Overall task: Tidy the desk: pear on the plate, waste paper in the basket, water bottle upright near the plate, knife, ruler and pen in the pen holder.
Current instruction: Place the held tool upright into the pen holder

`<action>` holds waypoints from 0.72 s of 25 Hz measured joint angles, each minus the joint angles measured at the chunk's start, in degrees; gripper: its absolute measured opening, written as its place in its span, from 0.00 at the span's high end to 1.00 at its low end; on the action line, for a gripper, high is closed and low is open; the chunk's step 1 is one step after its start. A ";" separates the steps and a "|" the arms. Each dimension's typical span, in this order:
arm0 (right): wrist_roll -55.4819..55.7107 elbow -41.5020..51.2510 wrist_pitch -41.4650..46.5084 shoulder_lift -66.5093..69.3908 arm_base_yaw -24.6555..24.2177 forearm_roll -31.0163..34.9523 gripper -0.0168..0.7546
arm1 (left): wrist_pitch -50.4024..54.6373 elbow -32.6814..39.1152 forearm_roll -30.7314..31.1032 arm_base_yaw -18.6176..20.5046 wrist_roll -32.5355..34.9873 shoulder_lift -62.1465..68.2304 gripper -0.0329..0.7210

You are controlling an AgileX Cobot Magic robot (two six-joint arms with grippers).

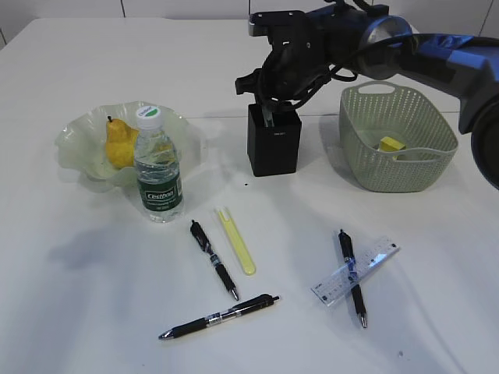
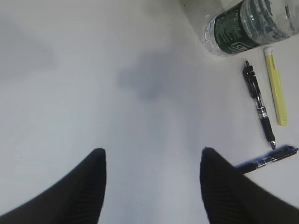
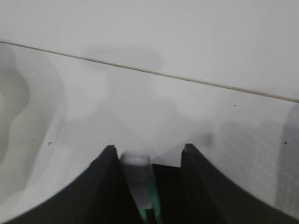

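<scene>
You have the right gripper (image 1: 269, 109) over the pen holder (image 1: 274, 140) toward the desk's (image 1: 93, 312) far edge, jaws parted around a slim blurred item dropping in; left gripper (image 2: 152, 156) wide, empty; next, pinch the ruler (image 1: 357, 269) near the front-right corner by its long edges—light, slick, flat.

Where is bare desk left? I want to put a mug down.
Free: the front-left corner, left of the pens, and the far strip behind the plate. Crowded: the front middle, around bottle, yellow knife and ruler.
</scene>
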 joint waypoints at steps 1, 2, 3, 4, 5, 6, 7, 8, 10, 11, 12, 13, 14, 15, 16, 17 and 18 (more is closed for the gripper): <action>0.00 0.00 0.00 0.00 0.00 0.46 0.50 | 0.00 0.00 0.00 0.00 0.00 0.00 0.36; 0.00 0.00 0.15 0.00 0.00 0.97 0.48 | 0.00 0.00 0.00 0.00 0.00 0.00 0.36; 0.00 0.00 0.29 0.00 0.00 1.24 0.46 | 0.00 0.00 0.00 0.00 0.00 0.00 0.36; 0.00 0.00 0.63 0.00 0.00 1.66 0.45 | 0.00 0.00 0.00 0.00 0.00 0.00 0.36; 0.00 0.00 1.07 -0.24 0.00 1.77 0.45 | 0.00 0.00 0.00 0.00 0.00 0.00 0.36; 0.00 0.00 1.67 -0.61 0.00 1.89 0.44 | 0.00 0.00 0.00 0.00 0.00 0.00 0.36; 0.00 0.00 2.13 -1.16 0.00 1.89 0.44 | 0.00 0.00 0.00 0.00 0.00 0.00 0.36; 0.00 0.09 2.55 -1.89 0.00 1.98 0.44 | 0.00 0.00 0.00 0.00 0.00 0.00 0.36; 0.00 0.09 3.33 -4.00 0.00 2.10 0.44 | 0.00 0.00 0.00 0.00 0.00 0.00 0.36; 0.00 0.09 4.01 -5.02 0.00 2.10 0.44 | 0.00 0.00 0.00 0.00 0.00 0.00 0.36; 0.00 0.09 4.92 -6.29 0.00 2.10 0.44 | 0.00 0.00 0.00 0.00 0.00 0.00 0.36; 0.00 0.09 5.86 -7.53 0.00 2.22 0.44 | 0.00 0.00 0.00 0.00 0.00 0.00 0.36; 0.00 0.09 7.28 -8.53 0.00 2.58 0.44 | 0.00 0.00 0.00 0.00 0.00 0.00 0.36; -0.13 0.09 8.97 -9.64 0.00 3.03 0.44 | 0.00 0.00 0.00 0.00 0.00 0.00 0.36; -0.51 0.09 10.92 -10.66 0.00 3.67 0.44 | 0.00 0.00 0.00 0.00 0.00 0.00 0.36; -0.85 0.09 12.64 -11.64 0.00 4.21 0.44 | 0.00 0.00 0.00 0.00 0.00 0.00 0.36; -1.55 0.09 14.68 -12.40 0.00 4.88 0.44 | 0.00 0.00 0.00 0.00 0.00 0.00 0.36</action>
